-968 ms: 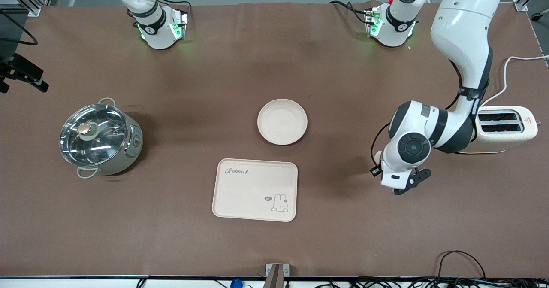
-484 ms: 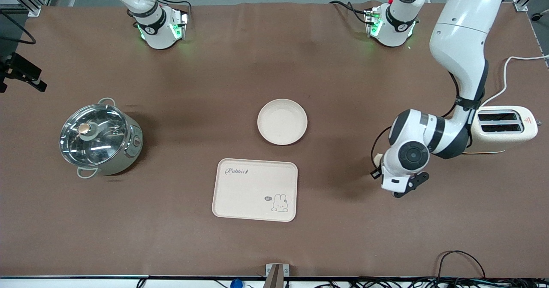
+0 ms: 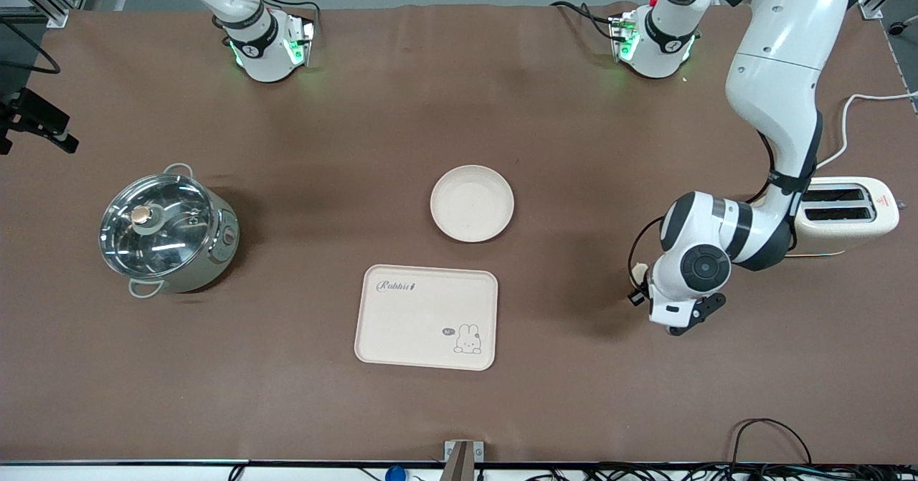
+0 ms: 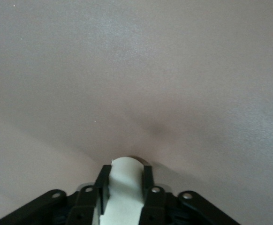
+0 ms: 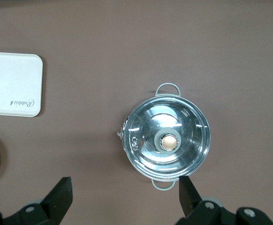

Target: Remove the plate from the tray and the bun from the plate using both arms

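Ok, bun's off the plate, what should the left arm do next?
Probably open the left gripper and let the bun go: it sits between the fingers low over bare table near the toaster, plate and tray apart. The right gripper waits open above the pot.

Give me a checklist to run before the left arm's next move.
1. Plate off the tray: ok. It sits on the table, farther from the front camera than the tray.
2. Bun off the plate: ok. The left gripper grips it.
3. Bun resting on the table: cannot tell. It is very low at the left arm's end.
4. Toaster apart from the left gripper: ok.
5. Right gripper out of the way: ok. It waits open above the pot.
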Controlling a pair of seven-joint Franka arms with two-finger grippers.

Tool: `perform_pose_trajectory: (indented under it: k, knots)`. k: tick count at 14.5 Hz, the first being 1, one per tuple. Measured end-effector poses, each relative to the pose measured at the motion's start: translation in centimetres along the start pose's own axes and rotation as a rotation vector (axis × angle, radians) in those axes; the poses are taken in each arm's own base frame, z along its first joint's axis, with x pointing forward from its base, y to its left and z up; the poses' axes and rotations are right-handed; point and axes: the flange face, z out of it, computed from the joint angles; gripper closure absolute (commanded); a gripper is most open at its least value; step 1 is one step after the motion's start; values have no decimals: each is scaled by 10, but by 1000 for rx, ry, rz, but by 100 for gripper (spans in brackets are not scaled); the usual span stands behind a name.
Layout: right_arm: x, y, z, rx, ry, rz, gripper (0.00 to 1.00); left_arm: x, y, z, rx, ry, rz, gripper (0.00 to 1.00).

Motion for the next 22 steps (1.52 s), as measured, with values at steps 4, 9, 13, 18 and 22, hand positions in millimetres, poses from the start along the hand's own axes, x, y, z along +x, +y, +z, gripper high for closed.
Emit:
perform_pose_trajectory:
  k: [4,9,13,18,22]
  knots:
    - [0,0,0,0,-1,0,0,7,4,-28,-36,34,-5,0]
    - [0,0,0,0,-1,0,0,13,-5,-126,-117,152,81,0]
    - [0,0,0,0,0,-1,0,12,-41,-220,-113,224,186,0]
    - [0,-1,0,0,1,-2,0,1,-119,-339,-88,186,312,0]
    - [0,-1,0,0,2,-2,0,-17,-164,-385,-131,140,383,0]
